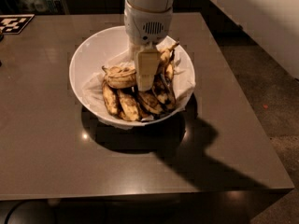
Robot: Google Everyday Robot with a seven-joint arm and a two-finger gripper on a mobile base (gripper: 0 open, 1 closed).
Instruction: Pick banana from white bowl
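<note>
Dark grey-brown, smooth bench top (56,157) fills most of the view, w/ speckled floor (275,101) past its right edge. Large round deep white bowl (88,55) sits nearer the far edge than the near one, approx. midway btwn the left and right edges. Its black shadow (187,148) runs toward the near right corner.

White cylindrical arm comes down from the far side over the bowl. The gripper (145,84) is inside the bowl, low among the fruit at its centre. It is part open; whether it has hold of anything: cannot tell.

Crumpled white paper (93,85) lines the bowl's inside.

Long curved yellow-brown banana (164,58) lies in the bowl's right half, just beside the gripper on the right side. Its long axis runs far-to-near, and the thin stem points up toward the far right corner.

Obstacles: shorter brown-spotted stubby bananas (120,77), one lying crosswise to the left of the gripper and touching it, others packed in a row at the bowl's near side.

Black-and-white checkered marker (14,23) lies at the far left corner, well apart.
</note>
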